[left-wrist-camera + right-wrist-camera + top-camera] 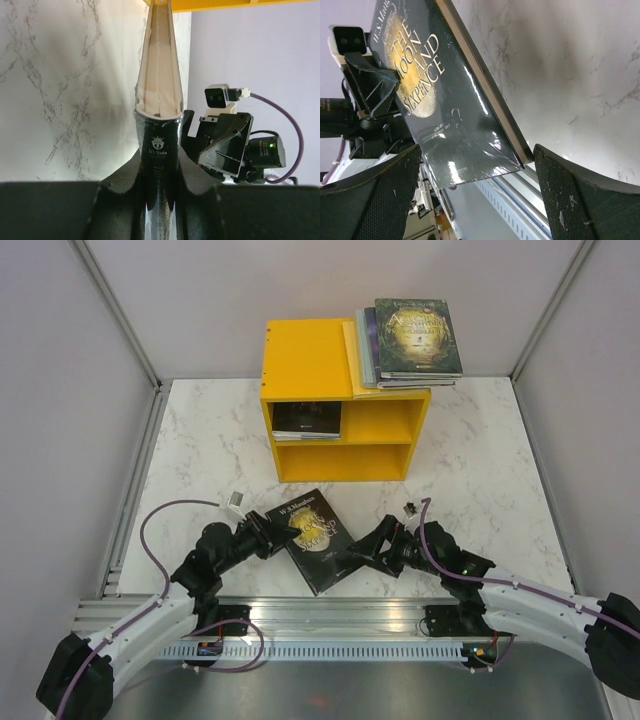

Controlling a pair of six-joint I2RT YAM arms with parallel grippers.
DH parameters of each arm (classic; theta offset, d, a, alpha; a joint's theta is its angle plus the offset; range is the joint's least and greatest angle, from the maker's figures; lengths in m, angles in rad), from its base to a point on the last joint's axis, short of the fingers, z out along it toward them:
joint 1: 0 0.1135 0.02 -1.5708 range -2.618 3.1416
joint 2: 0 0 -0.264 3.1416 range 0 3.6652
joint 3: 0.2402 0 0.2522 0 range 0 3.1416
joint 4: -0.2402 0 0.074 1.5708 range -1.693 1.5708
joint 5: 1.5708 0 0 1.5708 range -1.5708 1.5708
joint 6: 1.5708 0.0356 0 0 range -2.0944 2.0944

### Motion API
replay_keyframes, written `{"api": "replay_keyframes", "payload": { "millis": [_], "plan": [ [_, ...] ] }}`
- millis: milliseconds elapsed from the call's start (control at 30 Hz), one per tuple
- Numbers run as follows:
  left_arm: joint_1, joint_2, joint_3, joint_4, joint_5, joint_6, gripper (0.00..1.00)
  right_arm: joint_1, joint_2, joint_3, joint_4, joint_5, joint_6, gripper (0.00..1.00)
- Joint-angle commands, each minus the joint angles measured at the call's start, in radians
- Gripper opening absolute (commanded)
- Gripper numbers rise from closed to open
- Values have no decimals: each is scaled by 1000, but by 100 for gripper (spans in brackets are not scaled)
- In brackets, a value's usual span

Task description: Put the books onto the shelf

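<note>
Top external view: on my left, the left gripper (280, 531) is clamped on the left edge of a dark book (322, 545) with gold lettering, which sits over the marble table (200, 460) in front of the arm bases. From the left wrist camera I see the black spine (159, 150) pinched between the two fingers (126, 182), with its pale part running away toward the shelf. The book looks tilted, but I can't tell whether any edge touches the table.

Behind it, mid-table, stands the yellow shelf (300, 365). A small stack of books lies in the left part of its upper compartment. A stack of books (415, 337) rests on the right end of its top, overhanging the edge.

To the right of the held book, the right gripper (358, 555) is spread wide. Its wrist camera shows the book's near corner between the parted fingers (375, 200), neither one gripping it.
</note>
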Motion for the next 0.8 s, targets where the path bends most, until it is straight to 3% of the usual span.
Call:
{"api": "replay_keyframes", "payload": {
  "millis": [0,267,400,633,733,767],
  "plan": [
    [27,9,-19,265,128,-129,2,22,-15,-3,233,7,67,94],
    [67,89,-77,469,192,-201,2,41,27,-55,396,19,106,89],
    [68,135,-94,520,204,-212,2,56,57,-85,526,33,133,77],
    [70,170,-114,555,208,-214,2,70,74,-69,732,26,144,69],
    [70,175,-114,555,209,-212,2,79,88,-50,752,27,146,59],
    [71,173,-115,554,209,-209,2,81,90,-47,752,27,143,51]
  ]
}}
